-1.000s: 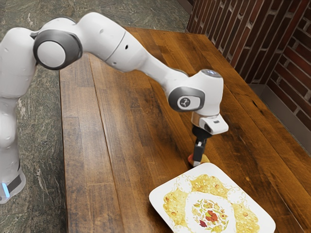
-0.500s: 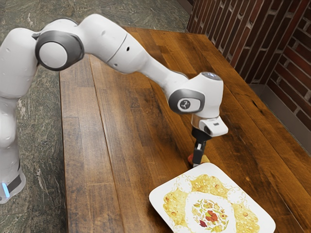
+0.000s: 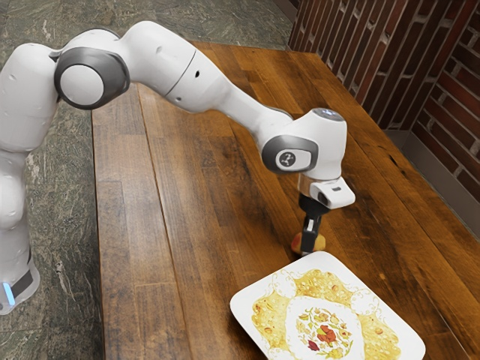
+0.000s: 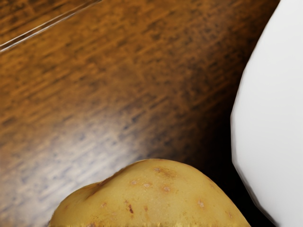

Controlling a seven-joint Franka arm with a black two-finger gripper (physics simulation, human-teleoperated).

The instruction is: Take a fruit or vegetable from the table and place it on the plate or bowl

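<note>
Brown wooden table (image 3: 187,195) below, clamps the black gripper (image 3: 306,246) narrowly on 1 tan potato (image 3: 320,241), just beside the patterned plate's (image 3: 247,304) far edge.

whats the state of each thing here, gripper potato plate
gripper: pointing straight down, low over the table, right at the potato
potato: whole, under the gripper, just off the plate's rim, not on the plate
plate: lying flat on the table, face up, potato not yet on it
</note>
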